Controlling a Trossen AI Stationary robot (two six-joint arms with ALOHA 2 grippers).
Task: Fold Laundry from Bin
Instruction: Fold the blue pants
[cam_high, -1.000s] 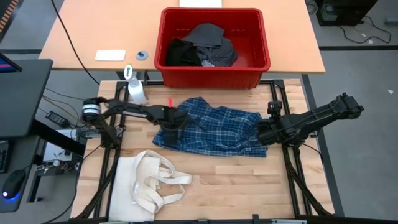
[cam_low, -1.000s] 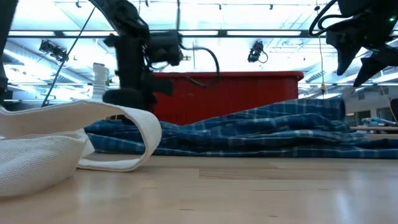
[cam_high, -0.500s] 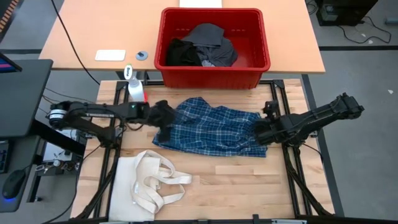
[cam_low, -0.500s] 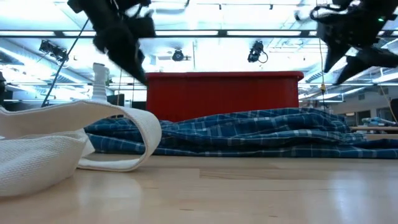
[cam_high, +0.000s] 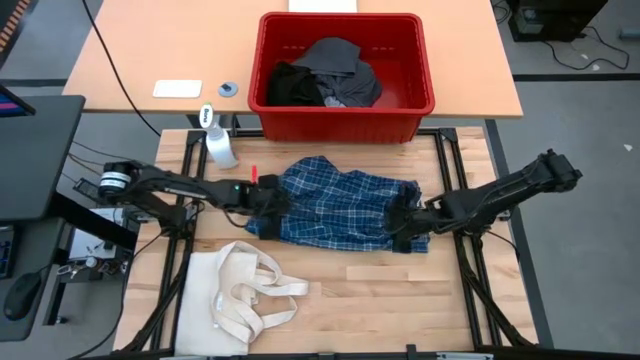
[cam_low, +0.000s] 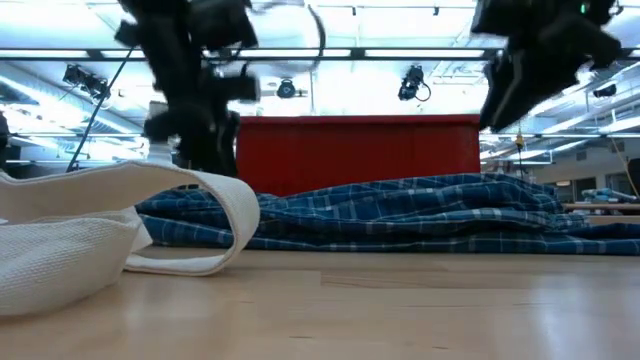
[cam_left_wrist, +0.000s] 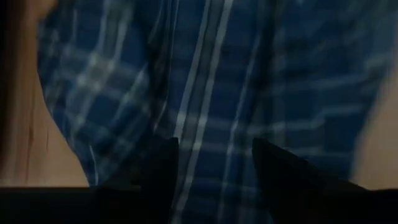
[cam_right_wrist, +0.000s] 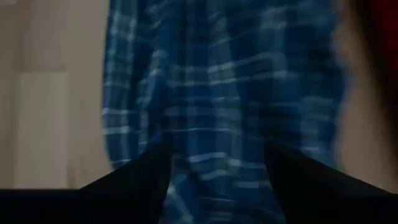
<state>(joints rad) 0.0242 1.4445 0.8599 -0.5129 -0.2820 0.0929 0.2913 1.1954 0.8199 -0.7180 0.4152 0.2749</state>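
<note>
Two grippers hang open over the plaid shirt (cam_high: 340, 213): left gripper (cam_high: 268, 203) at one end, right gripper (cam_high: 400, 226) at the other. The shirt lies lengthwise across the table (cam_high: 380, 290), before the bin (cam_high: 345, 115). Only the overhead view shows dark clothes (cam_high: 325, 75) inside.

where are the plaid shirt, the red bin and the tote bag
plaid shirt (cam_high: 340, 210), high view, middle of the spread cloth
red bin (cam_high: 345, 125), high view, near outer wall
tote bag (cam_high: 205, 305), high view, flat canvas body left of the handles
</note>
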